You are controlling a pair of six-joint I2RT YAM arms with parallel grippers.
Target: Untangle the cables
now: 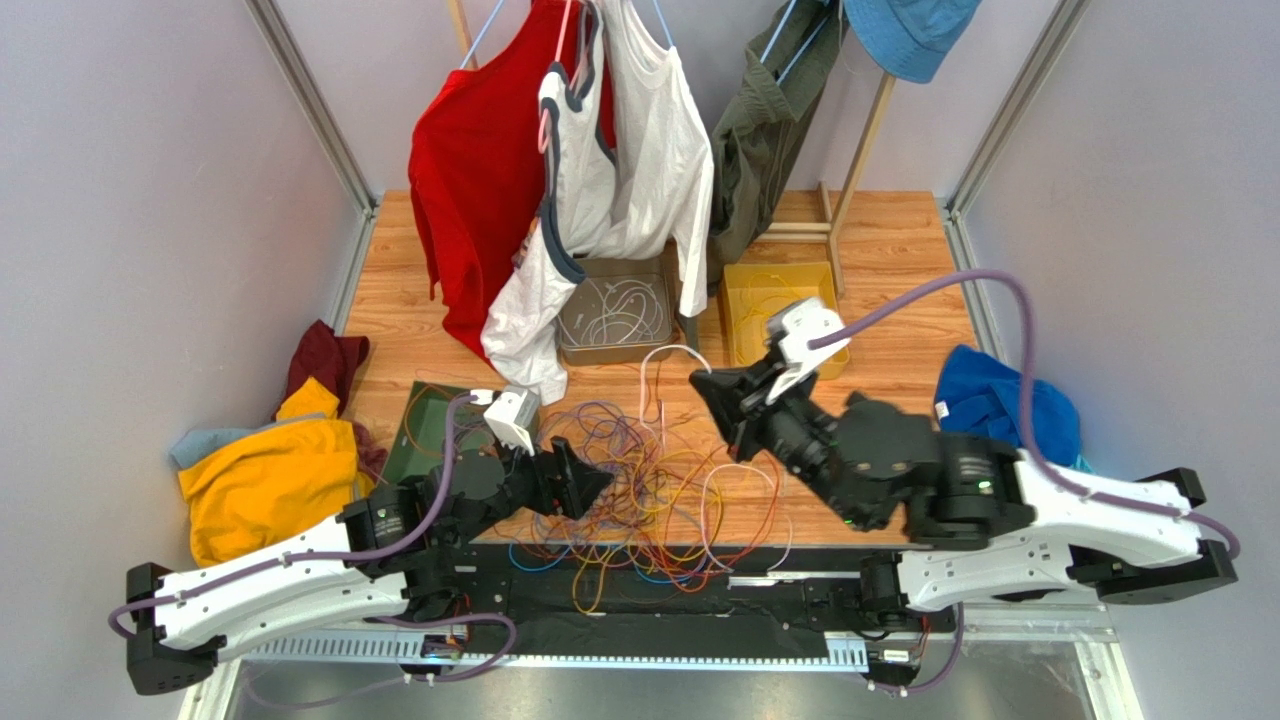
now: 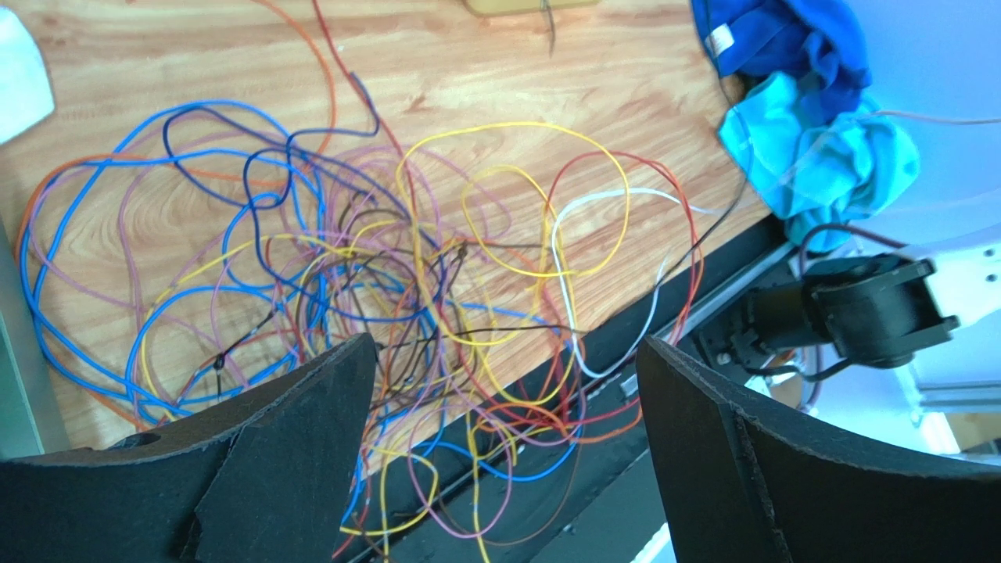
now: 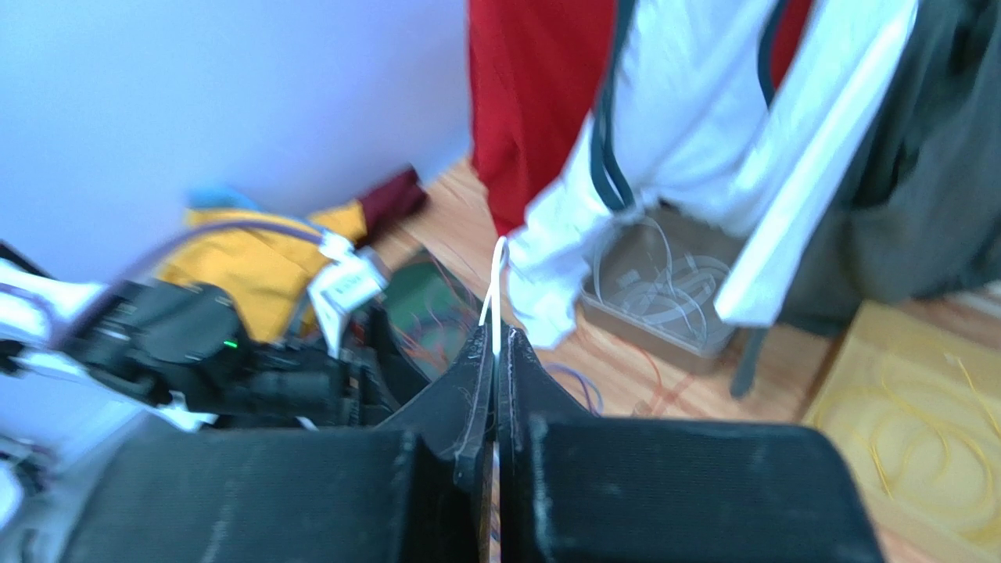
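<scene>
Cables [image 2: 388,293] lie tangled on the wooden table [image 1: 902,270] at its near edge, between the arms, with some hanging over the edge. Left gripper [image 2: 505,352] is released, jaws wide, low over the left of the heap, grasping nothing. Right gripper [image 3: 496,352] is clenched on a white cable [image 3: 496,293], raised over the heap's far right.

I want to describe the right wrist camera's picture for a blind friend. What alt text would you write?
Two black jaws, seen from behind, are shut on a thin white cable rising from between their tips. Beyond, blurred, a red shirt and a white shirt hang above a box of pale cables; the other arm is at left.
</scene>
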